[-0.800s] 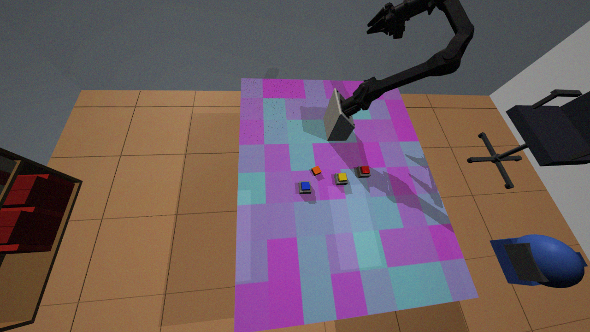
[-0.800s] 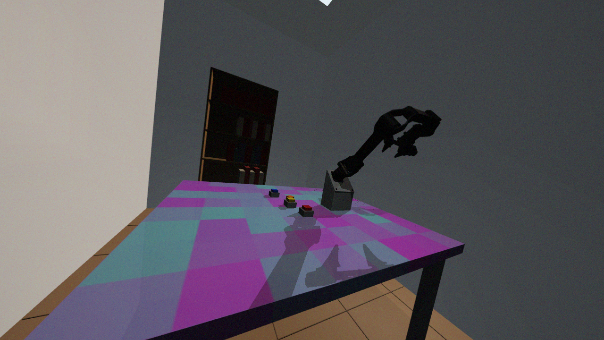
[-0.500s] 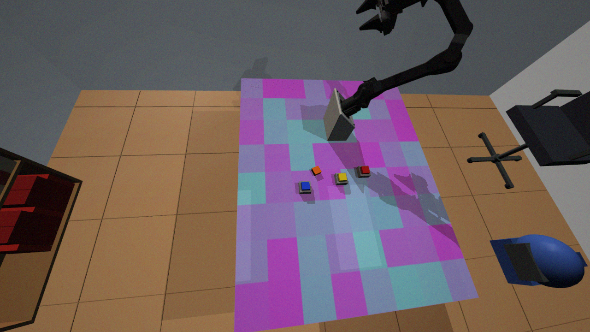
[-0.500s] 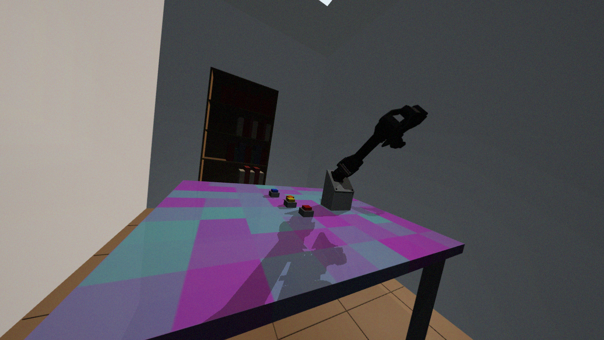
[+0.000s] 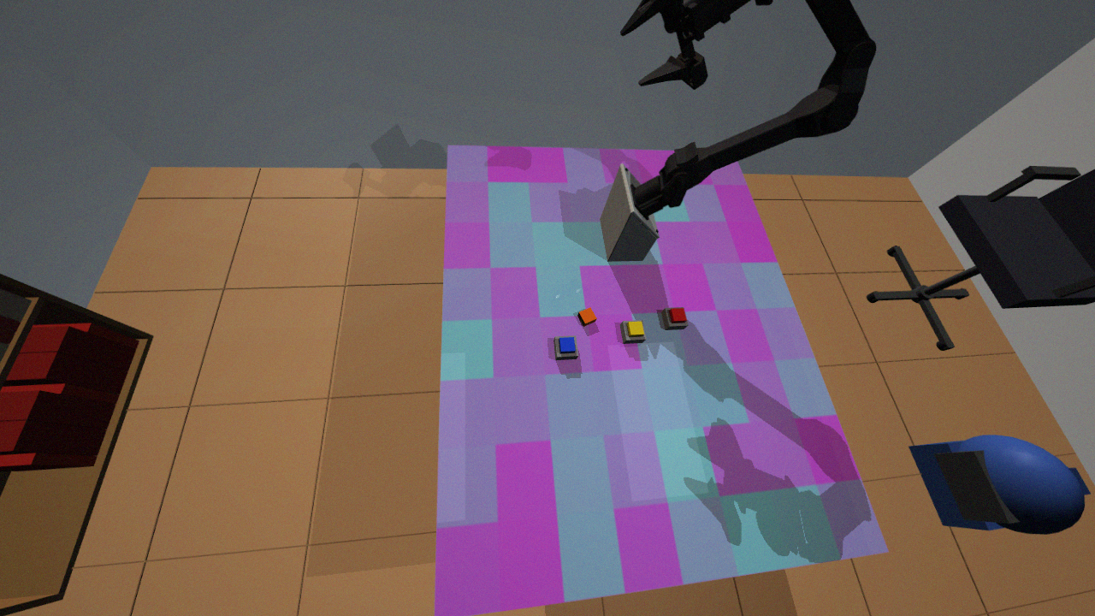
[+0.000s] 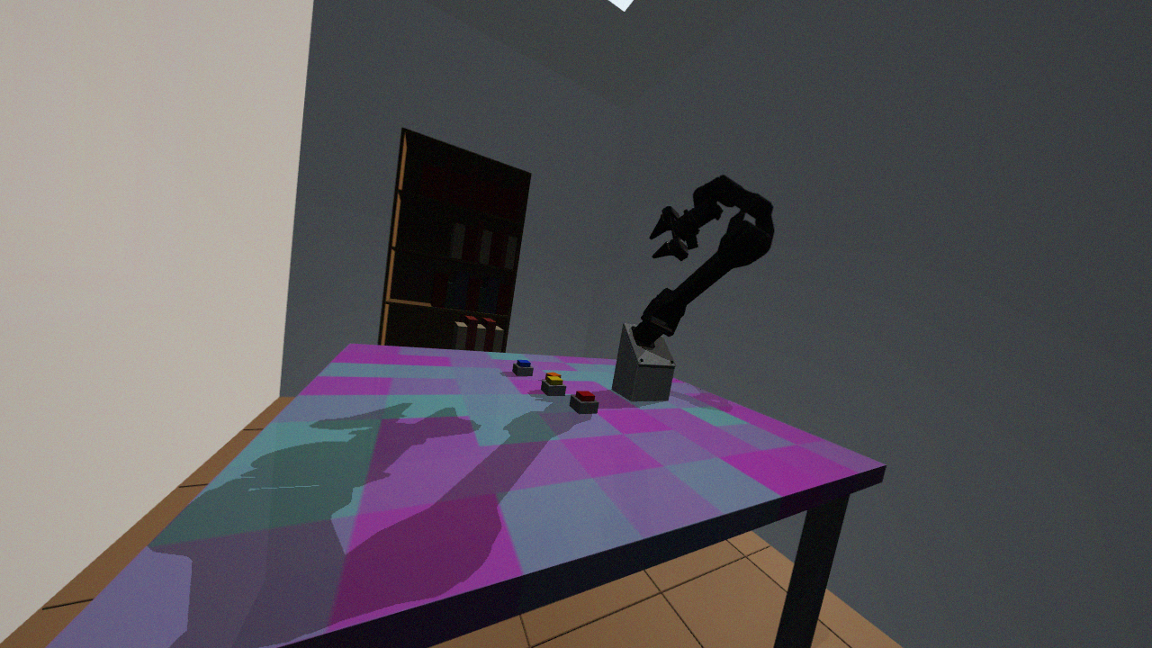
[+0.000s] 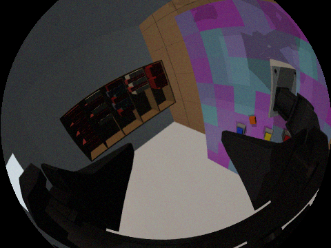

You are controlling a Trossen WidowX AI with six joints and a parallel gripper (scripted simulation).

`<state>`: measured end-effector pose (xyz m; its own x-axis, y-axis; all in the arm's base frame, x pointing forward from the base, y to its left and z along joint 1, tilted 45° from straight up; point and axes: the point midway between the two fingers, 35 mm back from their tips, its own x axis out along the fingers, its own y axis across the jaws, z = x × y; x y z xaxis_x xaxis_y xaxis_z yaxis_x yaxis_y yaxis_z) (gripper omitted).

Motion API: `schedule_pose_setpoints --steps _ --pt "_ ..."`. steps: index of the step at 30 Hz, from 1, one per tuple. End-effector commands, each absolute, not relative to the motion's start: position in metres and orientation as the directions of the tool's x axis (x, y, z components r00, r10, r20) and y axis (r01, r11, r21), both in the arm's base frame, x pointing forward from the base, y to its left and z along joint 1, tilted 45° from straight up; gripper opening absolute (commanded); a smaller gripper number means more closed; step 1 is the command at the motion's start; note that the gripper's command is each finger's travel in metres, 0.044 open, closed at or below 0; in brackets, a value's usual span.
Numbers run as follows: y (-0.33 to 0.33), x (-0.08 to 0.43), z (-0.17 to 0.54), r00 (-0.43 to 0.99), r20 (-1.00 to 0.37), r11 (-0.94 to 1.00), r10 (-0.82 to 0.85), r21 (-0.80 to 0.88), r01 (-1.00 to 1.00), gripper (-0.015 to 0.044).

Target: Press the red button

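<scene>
The red button (image 5: 678,315) (image 6: 585,395) (image 7: 287,138) sits on its grey base on the table, its cap raised. In the wrist view it is partly hidden behind a finger and the arm. My gripper (image 5: 630,58) (image 6: 652,247) (image 7: 178,142) is open and empty. It is high in the air, far above the table and well away from the red button, with its fingers pointing sideways rather than down.
The yellow button (image 5: 635,328) (image 6: 553,380) (image 7: 267,136) is beside the red one. The blue button (image 5: 566,344) (image 6: 523,363) (image 7: 240,130) is farther along. An orange block (image 5: 587,316) (image 7: 252,120) lies near them, towards the arm's grey base (image 5: 629,229) (image 6: 643,380).
</scene>
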<state>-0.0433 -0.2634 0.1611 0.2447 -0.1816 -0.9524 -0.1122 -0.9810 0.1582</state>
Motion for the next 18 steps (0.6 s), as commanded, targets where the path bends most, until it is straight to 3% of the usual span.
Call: schedule_pose_setpoints --steps 1,5,10,18 --pt "-0.266 0.007 0.151 0.315 -0.941 -0.966 -0.127 0.189 0.176 0.04" --pt "-0.256 0.066 0.139 0.379 -0.925 -0.841 -0.041 0.237 0.487 0.04" --pt "-0.226 0.132 0.125 0.426 -0.9 -0.552 0.094 0.309 0.774 0.04" --pt "-0.143 0.213 0.104 0.404 -0.851 0.053 0.335 0.446 0.894 0.04"
